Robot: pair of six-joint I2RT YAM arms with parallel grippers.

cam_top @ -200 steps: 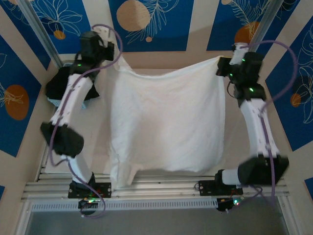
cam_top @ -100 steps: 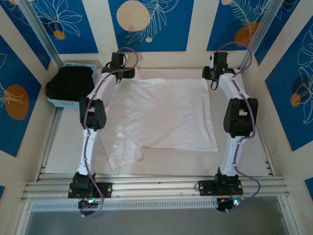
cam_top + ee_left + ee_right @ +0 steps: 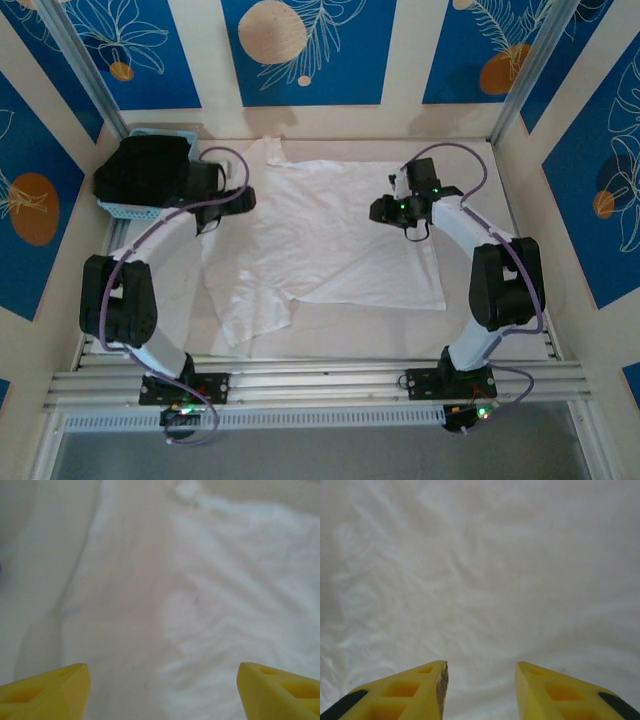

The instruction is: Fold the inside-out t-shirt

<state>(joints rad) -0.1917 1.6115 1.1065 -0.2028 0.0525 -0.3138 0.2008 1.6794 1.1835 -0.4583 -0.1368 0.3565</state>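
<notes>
Fingers of left gripper spread wide, empty | right gripper jaws partly apart, empty, over cloth | inside-out t-shirt spread at table centre, crumpled toward 7 o'clock | black garment at 10 o'clock

T-shirt: no longer hoisted, now lying on worktop. Left tool, right tool: jaws parted, far corners released, both drawn back over the cloth.
</notes>
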